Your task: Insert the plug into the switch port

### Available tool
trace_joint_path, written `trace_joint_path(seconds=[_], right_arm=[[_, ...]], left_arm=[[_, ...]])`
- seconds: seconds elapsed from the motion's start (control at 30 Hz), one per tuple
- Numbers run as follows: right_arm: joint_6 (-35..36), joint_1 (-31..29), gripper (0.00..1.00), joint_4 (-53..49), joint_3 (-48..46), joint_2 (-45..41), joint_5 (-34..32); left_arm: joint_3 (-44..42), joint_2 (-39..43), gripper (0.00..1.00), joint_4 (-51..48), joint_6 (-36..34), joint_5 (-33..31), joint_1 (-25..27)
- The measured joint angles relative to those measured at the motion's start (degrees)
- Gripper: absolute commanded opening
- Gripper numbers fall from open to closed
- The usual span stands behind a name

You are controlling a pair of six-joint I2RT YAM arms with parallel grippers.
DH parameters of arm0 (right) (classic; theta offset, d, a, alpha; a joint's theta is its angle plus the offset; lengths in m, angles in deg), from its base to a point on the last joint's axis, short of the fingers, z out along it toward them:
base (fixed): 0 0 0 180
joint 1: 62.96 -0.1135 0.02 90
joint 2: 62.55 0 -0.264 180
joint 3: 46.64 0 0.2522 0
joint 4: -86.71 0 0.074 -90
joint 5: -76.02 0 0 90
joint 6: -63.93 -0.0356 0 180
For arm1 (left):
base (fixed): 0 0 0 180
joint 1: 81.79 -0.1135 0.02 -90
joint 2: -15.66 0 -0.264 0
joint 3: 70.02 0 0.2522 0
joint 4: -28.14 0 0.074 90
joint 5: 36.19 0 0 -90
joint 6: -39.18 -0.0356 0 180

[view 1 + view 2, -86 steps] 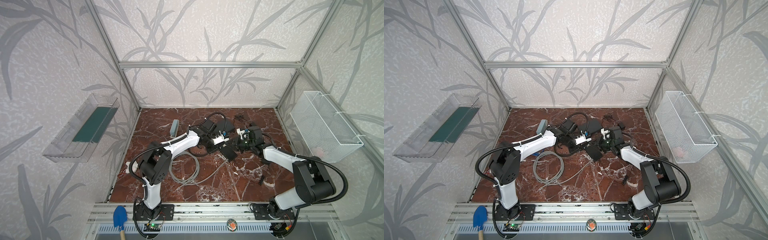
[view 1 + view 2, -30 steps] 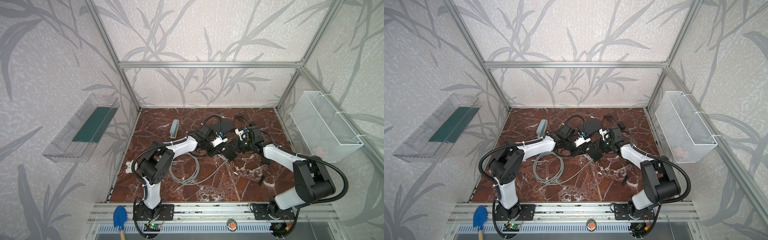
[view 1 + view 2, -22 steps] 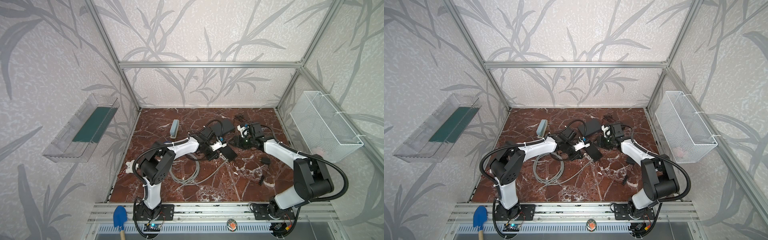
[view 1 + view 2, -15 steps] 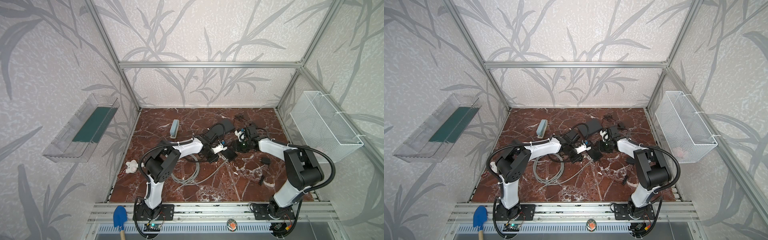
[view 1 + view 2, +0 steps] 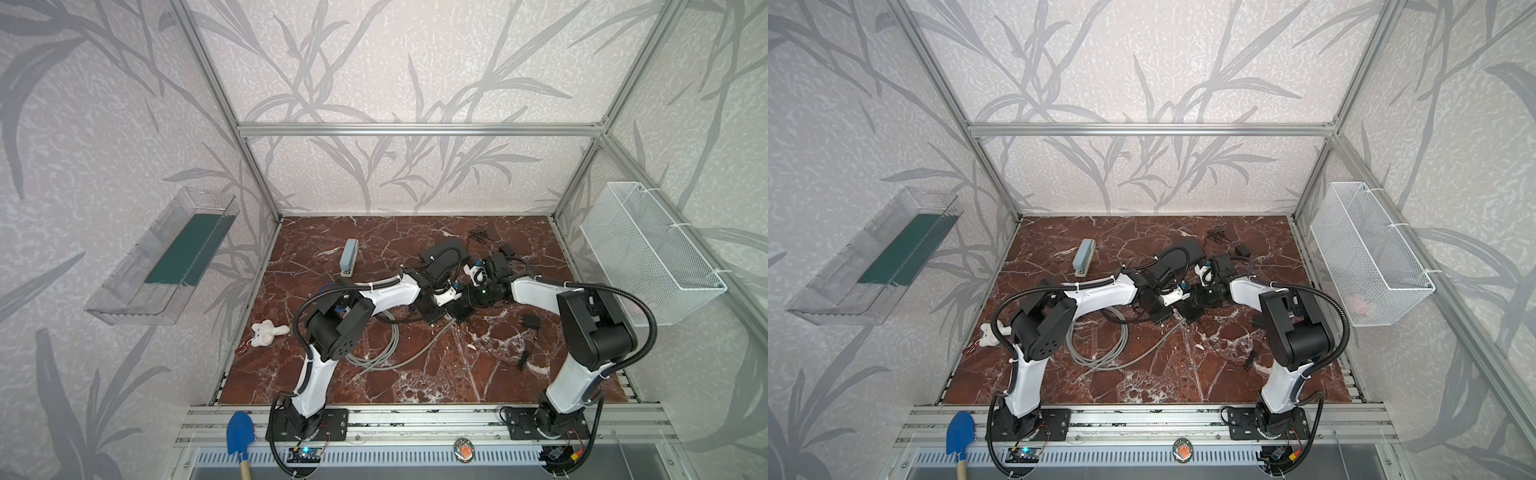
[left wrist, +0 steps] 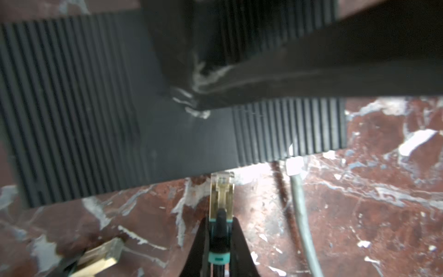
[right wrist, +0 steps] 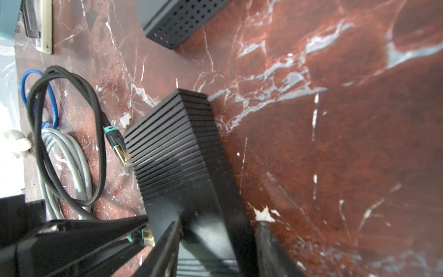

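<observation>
The switch point(image 6: 96, 108) is a black ribbed box lying flat on the marble, small in both top views point(image 5: 462, 312) point(image 5: 1192, 312). My left gripper point(image 6: 220, 223) is shut on the black teal-ringed boot of the plug point(image 6: 221, 189). The plug is clear and gold, and its tip meets the switch's near edge. My right gripper point(image 7: 220, 223) straddles one end of the switch point(image 7: 172, 148), with a finger against each side. In a top view both grippers meet at the switch, left point(image 5: 457, 302) and right point(image 5: 473, 297). The port is hidden.
The black cable's other plug point(image 7: 119, 148) lies beside the switch. A coiled grey cable point(image 5: 382, 345) lies left of it. Also on the floor are a perforated black box point(image 7: 177, 21), a grey-blue stapler point(image 5: 348, 257), a white plush toy point(image 5: 266, 332) and a black adapter point(image 5: 531, 321). A wire basket point(image 5: 648, 249) hangs on the right wall.
My right gripper lifted toward the back, then came down over the switch with wider jaws. My left gripper carried the plug forward to the switch's edge.
</observation>
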Motion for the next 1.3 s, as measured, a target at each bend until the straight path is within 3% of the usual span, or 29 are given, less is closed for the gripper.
trace_joint_path(seconds=[0.87, 1.3], right_arm=[[-3.8, 1.1, 0.44, 3.7, -2.6, -0.1, 4.8], [0.4, 1.8, 0.39, 6.7, -4.5, 0.0, 7.7]], left_arm=[[2.7, -1.5, 0.00, -2.1, 7.1, -4.8, 2.0], [2.7, -1.6, 0.00, -1.6, 4.5, -3.0, 1.6]])
